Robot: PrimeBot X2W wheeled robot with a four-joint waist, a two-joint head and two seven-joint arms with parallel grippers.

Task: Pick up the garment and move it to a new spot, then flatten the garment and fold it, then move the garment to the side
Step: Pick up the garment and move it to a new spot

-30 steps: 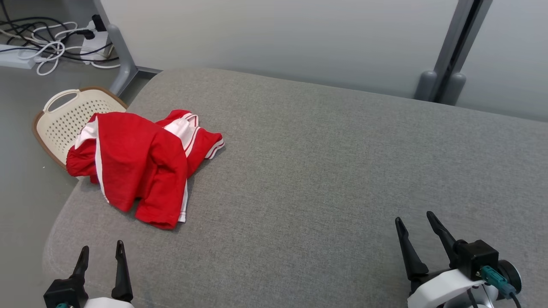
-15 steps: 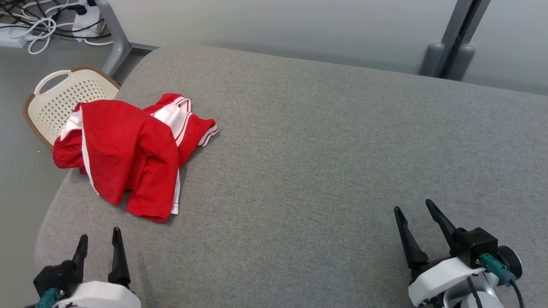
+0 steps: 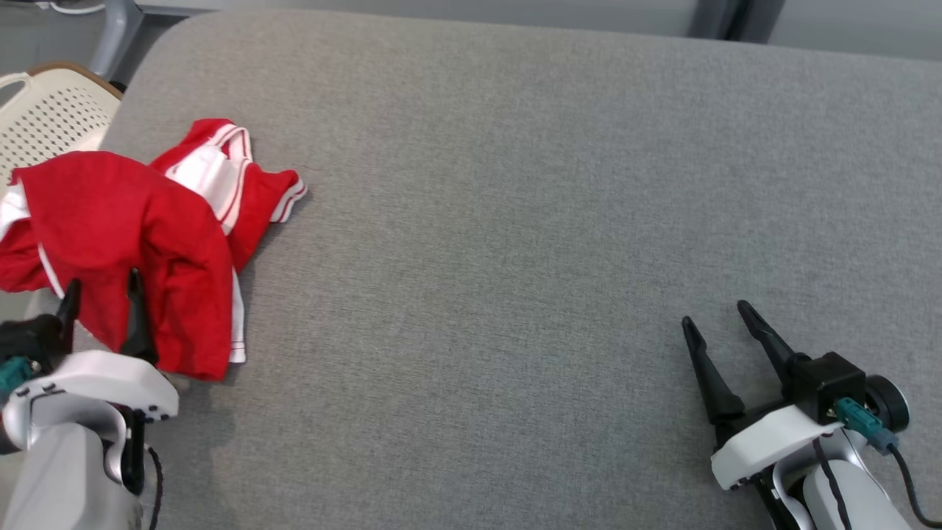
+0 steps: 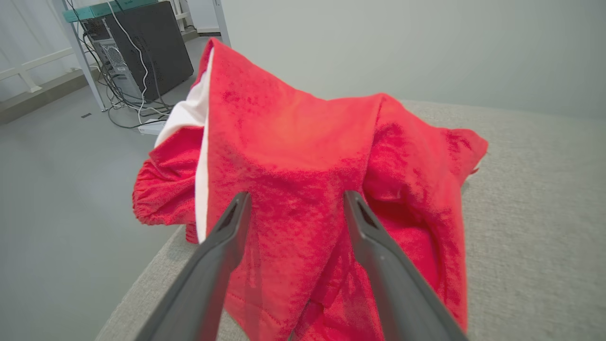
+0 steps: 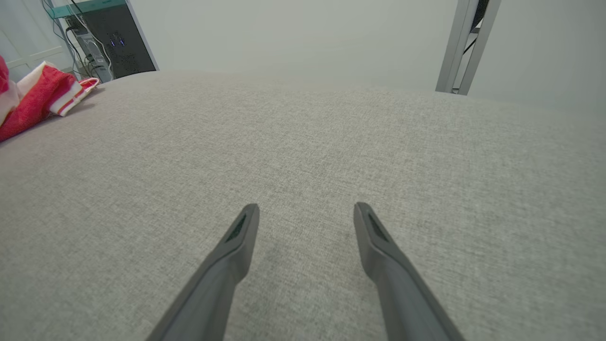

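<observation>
A crumpled red garment (image 3: 140,235) with white trim lies at the left edge of the grey padded table (image 3: 515,221), part of it hanging over the side. My left gripper (image 3: 103,283) is open, its two dark fingers over the garment's near hem. In the left wrist view the garment (image 4: 303,156) rises right in front of the fingertips (image 4: 293,196), with no cloth pinched between them. My right gripper (image 3: 714,313) stands open over bare table at the lower right, far from the cloth. The right wrist view shows the garment (image 5: 38,94) at far left.
A cream perforated basket (image 3: 51,110) stands on the floor beyond the table's left edge, behind the garment. A dark computer case and cables (image 4: 137,52) sit on the floor further left. A metal post (image 5: 466,45) stands beyond the table's far side.
The head camera has tilted down and turned, shifting the whole picture. My left gripper has advanced to the garment's near edge, still open. The right gripper stays open and has moved down and a little sideways.
</observation>
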